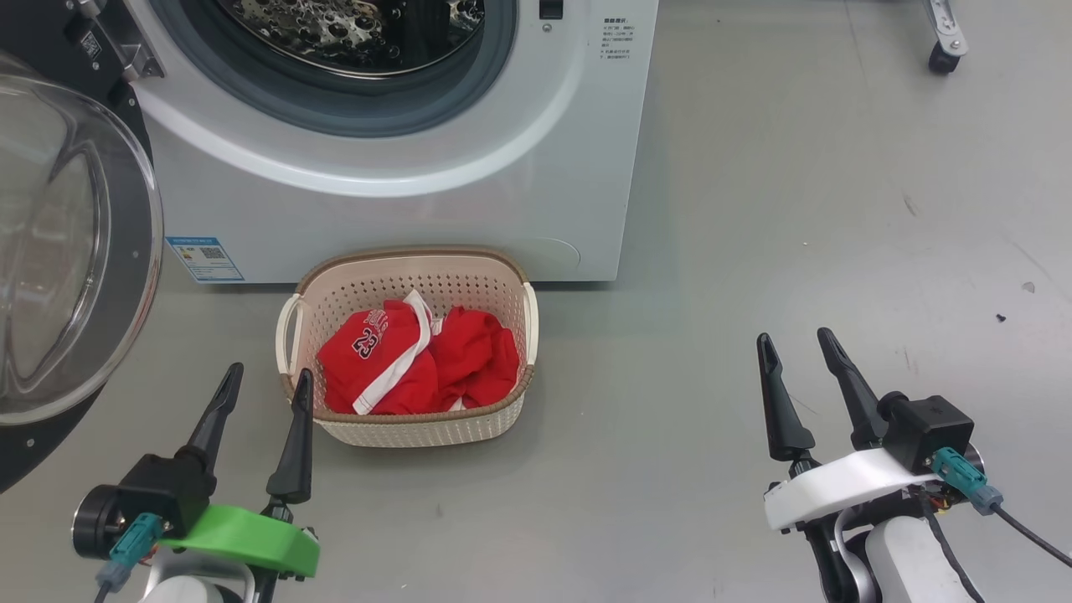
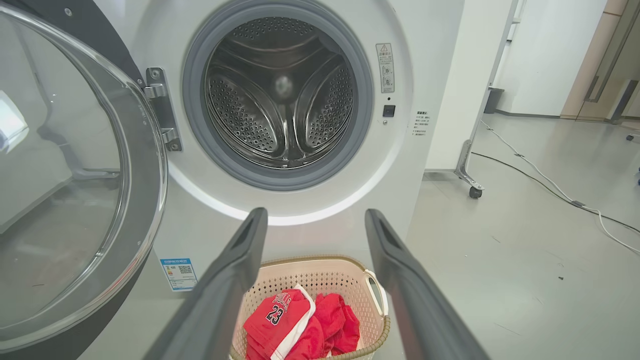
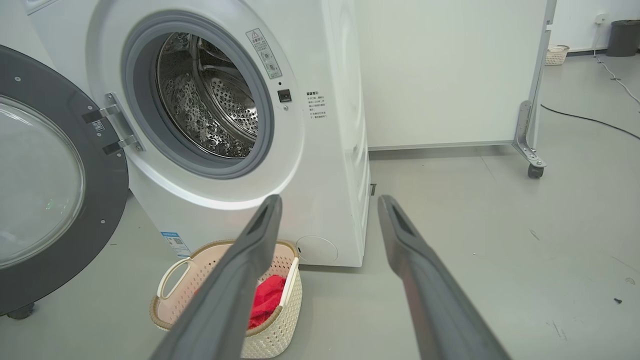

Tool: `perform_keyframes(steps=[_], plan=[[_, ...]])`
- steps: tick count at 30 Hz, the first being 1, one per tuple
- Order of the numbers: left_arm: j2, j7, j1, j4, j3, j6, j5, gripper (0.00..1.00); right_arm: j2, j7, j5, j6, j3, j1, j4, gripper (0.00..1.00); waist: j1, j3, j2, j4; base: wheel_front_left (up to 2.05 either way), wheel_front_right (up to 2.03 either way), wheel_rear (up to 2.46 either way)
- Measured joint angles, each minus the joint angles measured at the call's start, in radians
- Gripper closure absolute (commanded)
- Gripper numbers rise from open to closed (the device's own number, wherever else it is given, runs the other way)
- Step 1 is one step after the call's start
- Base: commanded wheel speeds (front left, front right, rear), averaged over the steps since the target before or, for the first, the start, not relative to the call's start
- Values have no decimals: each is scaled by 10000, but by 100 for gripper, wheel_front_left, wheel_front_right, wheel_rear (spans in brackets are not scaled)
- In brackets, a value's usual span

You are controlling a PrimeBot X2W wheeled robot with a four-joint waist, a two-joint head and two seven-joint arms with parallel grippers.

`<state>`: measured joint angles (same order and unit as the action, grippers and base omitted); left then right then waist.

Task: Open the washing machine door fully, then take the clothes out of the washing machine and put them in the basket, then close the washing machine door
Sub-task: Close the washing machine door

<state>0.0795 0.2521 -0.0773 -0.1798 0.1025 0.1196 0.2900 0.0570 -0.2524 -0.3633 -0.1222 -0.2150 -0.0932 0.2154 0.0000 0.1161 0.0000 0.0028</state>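
The basket (image 1: 419,429) holds the clothes (image 1: 402,360), red and crumpled, at six o'clock from the washing machine (image 1: 419,222). The left gripper (image 1: 270,369) and right gripper (image 1: 794,334) both stand spread.

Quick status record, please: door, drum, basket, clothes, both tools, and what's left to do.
washing machine door: swung wide open
drum: looks empty
basket: on the floor, in front of the washing machine
clothes: red, lying in the basket
left tool: open, empty
right tool: open, empty
remaining: close the door
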Motion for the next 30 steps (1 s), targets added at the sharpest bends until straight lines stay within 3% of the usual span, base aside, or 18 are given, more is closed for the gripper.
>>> perform_keyframes(steps=[30], plan=[[-38, 0, 0, 15, -38, 2, -58, 0, -2, 0, 0, 0, 54, -2, -2, 0, 0, 60, 0, -7, 0, 0, 0]])
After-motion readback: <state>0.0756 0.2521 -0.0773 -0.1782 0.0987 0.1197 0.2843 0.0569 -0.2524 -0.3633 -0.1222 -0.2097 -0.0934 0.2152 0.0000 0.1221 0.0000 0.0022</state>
